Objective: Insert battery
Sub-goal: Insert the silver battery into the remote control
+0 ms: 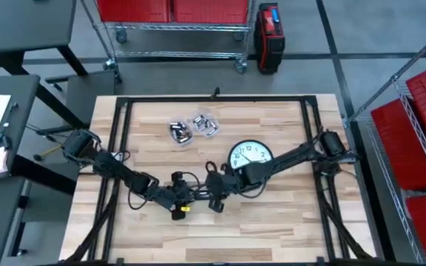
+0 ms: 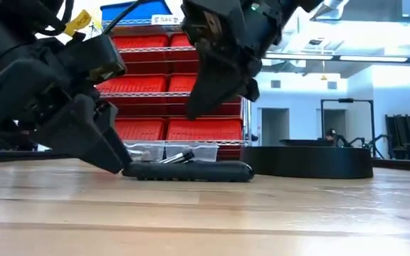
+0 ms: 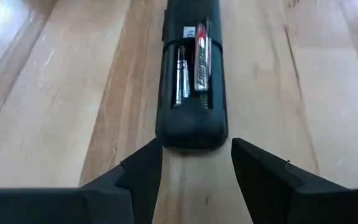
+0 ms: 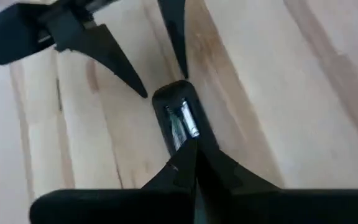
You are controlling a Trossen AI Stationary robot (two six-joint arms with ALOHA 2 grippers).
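Firstly, in the high view both arms are seen meeting near the middle of the wooden table (image 1: 287, 222). The left gripper (image 1: 177, 201) and the right gripper (image 1: 214, 198) are close together, just beside a round wall clock (image 1: 251, 157). Two clear plastic boxes (image 1: 193, 127) with small metal parts are placed further back on the table.

Next, in the low view a black remote control (image 2: 188, 171) is seen lying flat on the table. The left gripper (image 2: 109, 153) is placed at one end of it, low on the wood, and the right gripper (image 2: 216, 85) is held above it, apart from it.

Then, in the left wrist view the remote control (image 3: 191, 81) is shown with its battery compartment uncovered. One battery (image 3: 199, 59) is seated in it, and beside it a second battery is seen. The left gripper (image 3: 194, 165) is released, its fingers spread at both sides of the remote's end.

Finally, in the right wrist view the right gripper (image 4: 194, 163) is clenched, with nothing seen between its tips, right over the compartment.
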